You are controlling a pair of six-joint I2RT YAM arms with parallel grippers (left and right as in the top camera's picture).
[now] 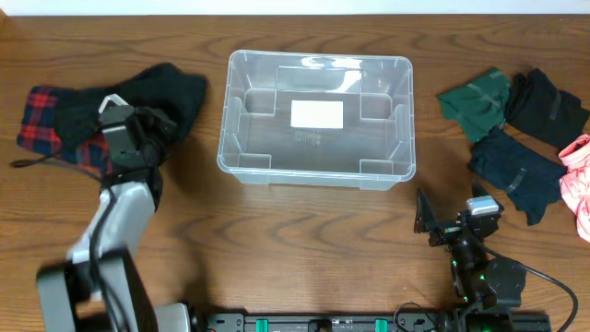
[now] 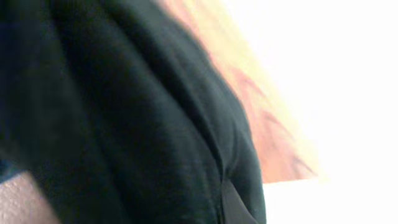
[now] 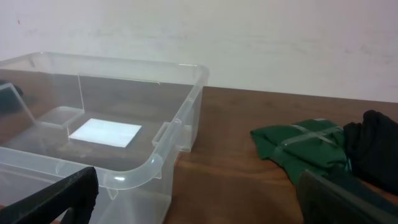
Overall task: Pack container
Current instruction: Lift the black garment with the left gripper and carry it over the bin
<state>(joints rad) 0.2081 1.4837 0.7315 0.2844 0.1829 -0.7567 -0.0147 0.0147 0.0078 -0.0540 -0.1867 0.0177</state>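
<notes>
one empty clear tub (image 1: 267, 138) sits mid-counter toward the far edge, long axis along that edge, white label (image 1: 317, 113) on its base. it lies right of the left gripper (image 1: 138, 129), buried in a black garment (image 1: 171, 92) near the left edge, grip impossible to tell. the right gripper (image 1: 429, 221), fingers spread and empty, sits nearer, off the front right corner.

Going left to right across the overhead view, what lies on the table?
Red plaid cloth → black garment next to it → clear container → green garment → pink garment at the right edge.
</notes>
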